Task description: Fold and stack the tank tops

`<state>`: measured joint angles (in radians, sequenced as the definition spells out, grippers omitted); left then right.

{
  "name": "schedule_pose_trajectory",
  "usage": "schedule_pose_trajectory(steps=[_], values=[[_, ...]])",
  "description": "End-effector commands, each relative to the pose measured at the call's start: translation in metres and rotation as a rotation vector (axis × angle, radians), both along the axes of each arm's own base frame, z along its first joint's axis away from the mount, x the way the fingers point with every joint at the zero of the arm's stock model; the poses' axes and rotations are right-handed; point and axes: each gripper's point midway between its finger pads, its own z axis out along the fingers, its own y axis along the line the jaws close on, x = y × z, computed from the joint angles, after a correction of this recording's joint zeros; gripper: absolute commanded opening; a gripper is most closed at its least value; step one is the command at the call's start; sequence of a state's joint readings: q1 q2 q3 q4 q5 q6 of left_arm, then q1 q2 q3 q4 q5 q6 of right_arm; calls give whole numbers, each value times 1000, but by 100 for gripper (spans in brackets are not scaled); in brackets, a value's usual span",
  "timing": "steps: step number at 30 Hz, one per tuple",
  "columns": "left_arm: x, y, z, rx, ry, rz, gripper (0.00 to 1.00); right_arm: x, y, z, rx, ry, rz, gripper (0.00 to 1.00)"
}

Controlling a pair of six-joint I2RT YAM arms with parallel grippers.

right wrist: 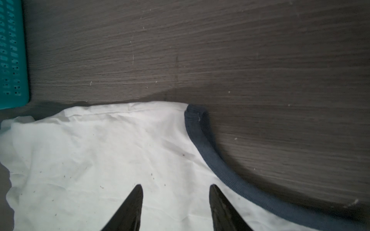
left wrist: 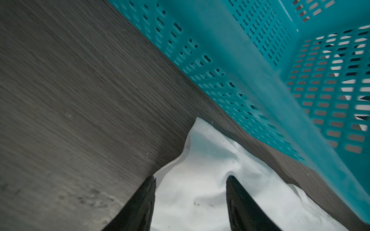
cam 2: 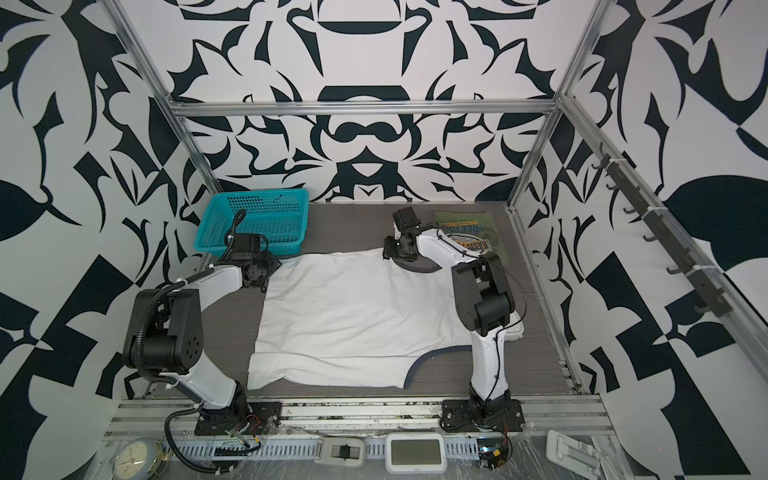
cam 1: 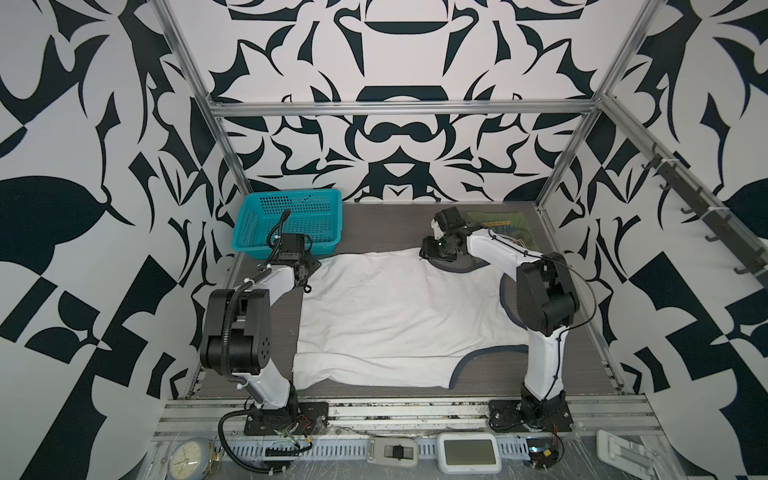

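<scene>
Saw a teal plastic mesh basket (cam 1: 291,193) standing at the far left corner of a dark wood-grain tabletop (cam 1: 382,224). Found an aluminium frame (cam 1: 399,109) around it, backed by white walls (cam 1: 399,54) printed with bold navy shapes. Noticed a rail of black hooks (cam 1: 670,171) along the right-hand wall. Spotted on the near ledge, left to right, a round clock (cam 1: 189,457), a small grey device (cam 1: 392,451), a white screen unit (cam 1: 469,453) and a white plastic bracket (cam 1: 619,457).

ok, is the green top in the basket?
No, the green top lies on the table far right, apart from the basket.
</scene>
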<state>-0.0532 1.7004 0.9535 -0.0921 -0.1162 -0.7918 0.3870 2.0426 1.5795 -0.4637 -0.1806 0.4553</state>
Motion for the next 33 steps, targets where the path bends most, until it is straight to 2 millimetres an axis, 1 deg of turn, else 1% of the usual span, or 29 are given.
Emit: schedule_pose_trajectory(steps=[1, 5, 8, 13, 16, 19, 21, 23, 28, 31, 33], values=[[12, -1, -6, 2, -6, -11, 58, 19, 7, 22, 39, -70, 23, 55], [18, 0, -14, 11, 3, -15, 58, 29, 8, 19, 50, -75, 34, 55], [21, 1, -21, 21, 20, -20, 56, 37, 9, 14, 49, -77, 39, 55], [20, 0, -27, 6, 29, -11, 48, 55, 3, -6, 42, -38, 18, 56], [18, -1, -28, -3, 26, -10, 42, 62, 8, -14, 49, -26, 26, 57], [18, -3, -26, -12, 17, -9, 34, 64, 10, -21, 55, -2, 29, 55], [18, -4, -25, -18, 15, -13, 28, 64, 12, -25, 65, 8, 33, 50], [17, -4, -23, -23, 9, -9, 21, 62, 14, -25, 73, 13, 37, 37], [14, -3, -8, -23, -35, -3, 8, 59, 10, -12, 69, -18, 30, 20], [9, 2, 3, -4, -60, 9, 4, 58, 8, -1, 66, -42, 27, 6], [6, 2, 13, 0, -89, 6, 4, 54, 5, 5, 59, -52, 25, 2]])
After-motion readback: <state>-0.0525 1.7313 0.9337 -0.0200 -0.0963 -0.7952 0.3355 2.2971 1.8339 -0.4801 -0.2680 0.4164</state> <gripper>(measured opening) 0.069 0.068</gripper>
